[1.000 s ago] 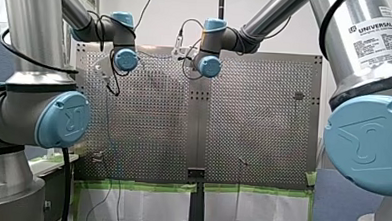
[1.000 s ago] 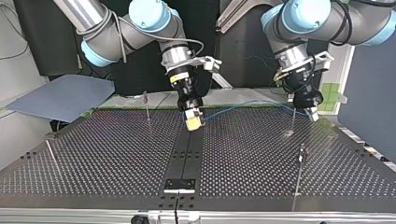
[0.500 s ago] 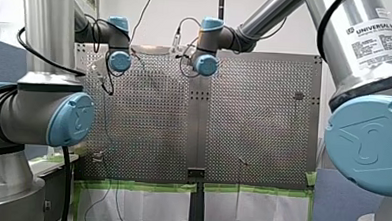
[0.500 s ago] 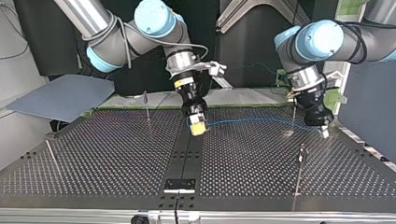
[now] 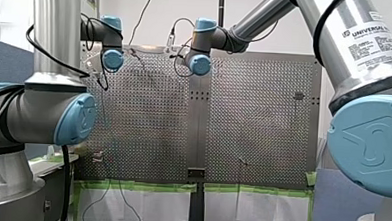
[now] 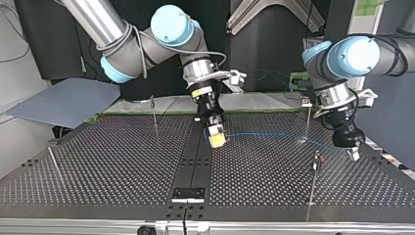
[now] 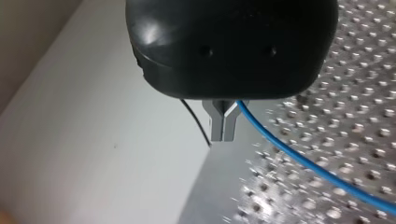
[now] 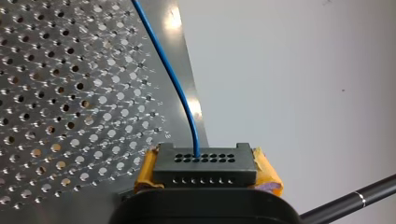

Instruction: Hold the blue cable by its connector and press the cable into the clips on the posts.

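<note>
My right gripper [image 6: 216, 138], with yellow pads, is shut on the black connector [image 8: 205, 166] of the blue cable [image 8: 173, 81] and hangs low over the board's dark middle strip. From there the blue cable [image 6: 274, 137] runs taut to the top view's right, passing a thin post [image 6: 307, 119]. It ends at my left gripper [image 6: 351, 153], whose metal fingers [image 7: 218, 126] are pressed together. The cable [image 7: 308, 165] comes out at their base. A nearer post with a clip [image 6: 316, 161] stands just beside my left gripper.
Two more thin posts stand at the top view's left, one at the back [image 6: 154, 111] and one near the left edge. A black plate [image 6: 187, 194] sits on the perforated board's [image 6: 122, 166] middle strip. A grey sheet [image 6: 63, 100] lies beyond the board.
In the top view my left gripper has moved right and toward the camera, past the back post, drawing the cable lower and tauter. My right gripper has shifted slightly right and nearer.
</note>
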Controlling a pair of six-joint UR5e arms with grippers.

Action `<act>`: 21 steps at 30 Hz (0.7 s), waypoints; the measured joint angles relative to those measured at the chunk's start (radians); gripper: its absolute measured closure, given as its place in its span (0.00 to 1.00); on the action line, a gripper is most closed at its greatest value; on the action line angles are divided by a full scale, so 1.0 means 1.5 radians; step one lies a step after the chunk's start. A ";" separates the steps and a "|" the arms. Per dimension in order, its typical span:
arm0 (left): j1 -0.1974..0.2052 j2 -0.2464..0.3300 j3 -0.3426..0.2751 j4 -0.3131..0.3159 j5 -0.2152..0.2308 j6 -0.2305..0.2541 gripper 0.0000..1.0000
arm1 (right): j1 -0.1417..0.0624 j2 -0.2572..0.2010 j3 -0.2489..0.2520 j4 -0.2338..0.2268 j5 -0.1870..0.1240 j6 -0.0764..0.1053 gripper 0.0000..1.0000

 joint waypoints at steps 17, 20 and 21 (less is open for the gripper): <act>0.023 -0.021 0.007 0.001 0.044 0.004 1.00 | -0.019 0.003 -0.004 0.015 0.013 -0.007 1.00; 0.027 -0.021 0.007 0.001 0.050 0.004 1.00 | -0.023 0.003 -0.004 0.016 0.013 -0.007 1.00; 0.028 -0.021 0.006 0.001 0.051 0.004 1.00 | -0.024 0.003 -0.004 0.017 0.013 -0.007 1.00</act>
